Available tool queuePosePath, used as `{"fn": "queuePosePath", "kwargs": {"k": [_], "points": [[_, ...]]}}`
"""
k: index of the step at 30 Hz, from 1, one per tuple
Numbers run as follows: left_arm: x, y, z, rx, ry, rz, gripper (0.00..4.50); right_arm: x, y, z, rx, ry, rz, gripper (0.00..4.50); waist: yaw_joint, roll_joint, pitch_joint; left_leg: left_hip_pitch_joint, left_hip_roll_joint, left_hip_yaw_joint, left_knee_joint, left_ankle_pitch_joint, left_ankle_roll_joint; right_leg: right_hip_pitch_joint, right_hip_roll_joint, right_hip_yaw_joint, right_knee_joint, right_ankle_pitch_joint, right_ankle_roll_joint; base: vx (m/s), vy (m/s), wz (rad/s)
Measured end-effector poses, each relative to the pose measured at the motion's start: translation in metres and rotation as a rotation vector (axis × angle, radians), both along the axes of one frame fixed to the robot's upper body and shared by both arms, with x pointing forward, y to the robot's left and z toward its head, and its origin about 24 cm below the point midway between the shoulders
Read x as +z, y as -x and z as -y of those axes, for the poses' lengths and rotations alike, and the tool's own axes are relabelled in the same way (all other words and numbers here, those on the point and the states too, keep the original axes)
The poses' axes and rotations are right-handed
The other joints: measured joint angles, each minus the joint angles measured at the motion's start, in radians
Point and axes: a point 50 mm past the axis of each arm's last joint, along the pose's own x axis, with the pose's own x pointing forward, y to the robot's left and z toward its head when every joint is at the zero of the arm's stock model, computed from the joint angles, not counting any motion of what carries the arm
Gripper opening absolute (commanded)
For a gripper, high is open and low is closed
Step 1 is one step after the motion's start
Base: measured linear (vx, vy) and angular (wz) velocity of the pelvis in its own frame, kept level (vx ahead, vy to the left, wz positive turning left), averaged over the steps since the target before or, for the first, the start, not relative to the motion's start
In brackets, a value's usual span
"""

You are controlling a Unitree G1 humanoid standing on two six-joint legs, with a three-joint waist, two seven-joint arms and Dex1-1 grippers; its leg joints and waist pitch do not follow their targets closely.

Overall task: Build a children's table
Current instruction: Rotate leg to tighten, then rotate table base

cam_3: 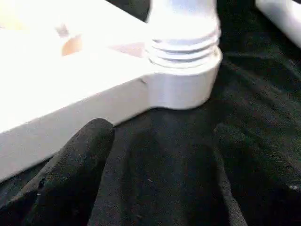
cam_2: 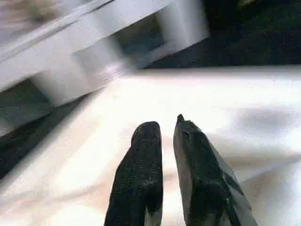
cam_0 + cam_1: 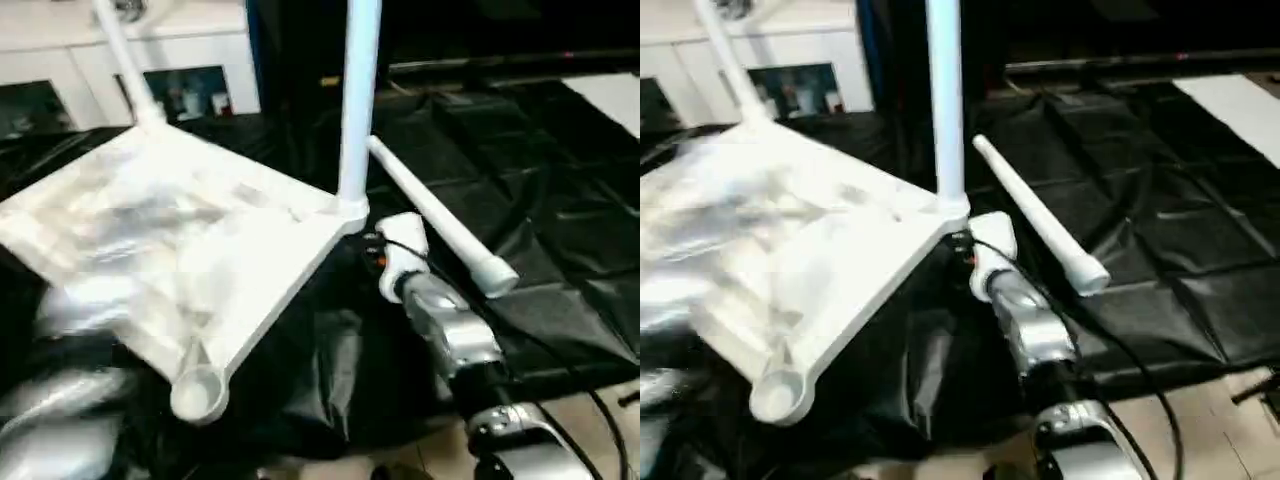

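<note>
- Your table top point(image 3: 190, 250) lies upside down and tilted on the black sheet point(image 3: 560, 250), filling the head view from about 9 o'clock to the centre.
- One leg point(image 3: 358, 100) stands upright in the corner socket point(image 1: 183, 80) nearest your right arm; a second leg point(image 3: 125, 60) rises from the far corner at about 11 o'clock.
- The near corner socket point(image 3: 200, 390) at about 7 o'clock is open, with no leg in it.
- A loose leg point(image 3: 440, 225) lies on the black sheet, running from the centre toward 4 o'clock, just beside your right forearm.
- Your right gripper point(image 1: 155, 169) sits low against the sheet beside the socket with the upright leg; its jaws stand wide apart and hold nothing.
- Your left gripper point(image 2: 168, 136) moves fast above the white plastic of the top; its jaws are nearly together, with a narrow gap, and clamp nothing.
- A white cabinet point(image 3: 190, 60) with glass doors stands behind at 11 o'clock.
</note>
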Motion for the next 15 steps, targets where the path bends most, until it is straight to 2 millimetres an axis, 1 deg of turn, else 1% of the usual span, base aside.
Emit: {"fn": "queuePosePath", "kwargs": {"k": [1,2,3,5,8,9,11,13,15], "points": [[-0.001,0.007,-0.012,0.046,-0.032,-0.009,0.66,-0.001,-0.001,-0.001,0.003,0.002,-0.006,3.88,0.005,-0.001,0.0,0.001,0.0,0.0,0.0,0.0,0.0,0.0,0.0,0.0,0.0,0.0,0.0,0.0,0.0,0.0],[-0.004,0.019,-0.029,0.106,-0.071,-0.031,0.66,-0.001,-0.001,-0.003,0.007,0.003,-0.01,3.88,0.009,-0.002,0.0,0.001,0.0,0.0,0.0,-0.002,-0.003,0.0,-0.001,0.0,0.0,0.0,0.0,0.0,0.0,0.0],[-0.007,0.027,-0.039,0.148,-0.092,-0.049,0.66,-0.001,-0.002,-0.004,0.009,0.002,-0.012,3.88,0.014,-0.003,-0.001,0.001,0.0,0.0,0.0,-0.003,-0.005,0.0,-0.002,0.0,0.0,0.0,0.0,0.0,0.0,0.0],[-0.011,0.042,-0.058,0.223,-0.128,-0.087,0.66,-0.003,-0.001,-0.007,0.012,0.005,-0.02,3.88,0.022,-0.008,-0.003,0.002,0.0,0.0,0.002,-0.003,-0.005,0.0,-0.002,0.001,0.0,0.0,0.0,0.0,0.0,0.0],[-0.013,0.058,-0.075,0.299,-0.164,-0.143,0.66,-0.006,-0.001,-0.008,0.014,0.01,-0.038,3.88,0.026,-0.018,-0.007,0.002,0.0,0.0,0.002,-0.003,-0.005,0.001,-0.002,0.001,0.0,0.001,-0.001,0.0,0.0,0.0],[-0.014,0.062,-0.079,0.314,-0.169,-0.163,0.66,-0.006,-0.002,-0.009,0.016,0.012,-0.041,3.88,0.026,-0.02,-0.008,0.003,0.0,0.0,0.002,-0.003,-0.005,0.001,-0.002,0.002,0.001,0.001,-0.001,0.0,0.0,0.0],[-0.021,0.075,-0.081,0.322,-0.178,-0.258,0.66,-0.005,-0.004,-0.012,0.027,0.016,-0.046,3.88,0.024,-0.021,-0.009,0.003,0.0,0.0,0.002,-0.003,-0.006,0.001,-0.002,0.003,0.001,0.002,-0.001,0.0,0.0,0.0],[-0.029,0.081,-0.077,0.295,-0.162,-0.34,0.66,-0.006,-0.004,-0.013,0.029,0.018,-0.051,3.88,0.023,-0.022,-0.009,0.003,0.0,0.0,0.002,-0.003,-0.006,0.002,-0.002,0.003,0.002,0.002,-0.001,0.0,0.0,0.0],[-0.043,0.09,-0.064,0.207,-0.112,-0.466,0.66,-0.006,-0.006,-0.015,0.035,0.023,-0.059,3.88,0.021,-0.022,-0.009,0.003,0.0,0.0,0.001,-0.003,-0.006,0.002,-0.002,0.004,0.003,0.002,-0.001,0.0,0.0,0.0]]}}
